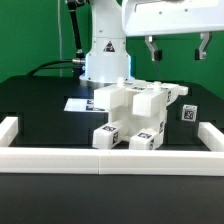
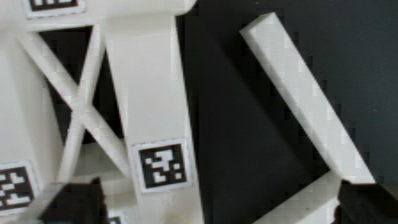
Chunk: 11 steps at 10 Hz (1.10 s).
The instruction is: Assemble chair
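The chair's white parts (image 1: 135,108) stand clustered mid-table, blocky pieces with black-and-white tags, some pressed together. One small tagged piece (image 1: 186,112) stands apart on the exterior view's right. My gripper (image 1: 175,50) hangs high above the table, over the right of the cluster, open and empty. In the wrist view a white cross-braced chair part (image 2: 111,95) with a tag (image 2: 164,165) lies below, and my gripper (image 2: 222,208) shows its dark fingertips (image 2: 80,205) far apart, with nothing between them.
A low white border wall (image 1: 110,160) runs along the front and both sides. The marker board (image 1: 78,103) lies by the robot base (image 1: 105,60). In the wrist view a long white bar (image 2: 302,95) lies slantwise on the black table.
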Available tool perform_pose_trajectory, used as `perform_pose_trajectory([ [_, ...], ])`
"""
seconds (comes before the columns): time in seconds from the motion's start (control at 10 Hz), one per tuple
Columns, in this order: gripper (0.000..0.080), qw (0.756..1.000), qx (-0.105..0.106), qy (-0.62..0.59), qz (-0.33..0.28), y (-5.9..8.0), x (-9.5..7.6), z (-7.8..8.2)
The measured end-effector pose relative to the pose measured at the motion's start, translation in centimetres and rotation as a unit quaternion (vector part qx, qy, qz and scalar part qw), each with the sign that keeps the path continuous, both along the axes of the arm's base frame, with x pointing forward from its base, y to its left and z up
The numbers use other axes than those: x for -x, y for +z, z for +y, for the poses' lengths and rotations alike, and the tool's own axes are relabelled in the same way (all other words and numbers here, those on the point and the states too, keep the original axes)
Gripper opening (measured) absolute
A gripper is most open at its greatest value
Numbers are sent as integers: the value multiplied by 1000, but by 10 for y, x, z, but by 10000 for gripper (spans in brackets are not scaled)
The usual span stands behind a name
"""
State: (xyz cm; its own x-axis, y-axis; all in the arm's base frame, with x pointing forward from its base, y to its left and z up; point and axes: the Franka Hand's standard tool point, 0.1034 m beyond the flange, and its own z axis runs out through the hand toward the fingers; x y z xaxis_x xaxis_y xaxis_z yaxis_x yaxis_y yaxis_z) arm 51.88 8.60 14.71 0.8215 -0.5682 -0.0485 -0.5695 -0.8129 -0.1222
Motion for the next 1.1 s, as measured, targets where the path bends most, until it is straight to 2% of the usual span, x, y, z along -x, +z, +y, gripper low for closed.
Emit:
perform_pose_trajectory([
  [0.1, 649, 1000, 0, -11, 2, -1, 2, 0],
  [0.2, 649, 999, -1, -38, 13, -4, 11, 3],
  [0.4, 649, 996, -5, -82, 22, -6, 34, 31],
  [0.6, 649, 993, 3, -109, 35, -21, 67, 61],
  [0.7, 649, 993, -1, -116, 23, -21, 66, 71],
  [1.1, 649, 993, 0, -119, 21, -23, 67, 72],
])
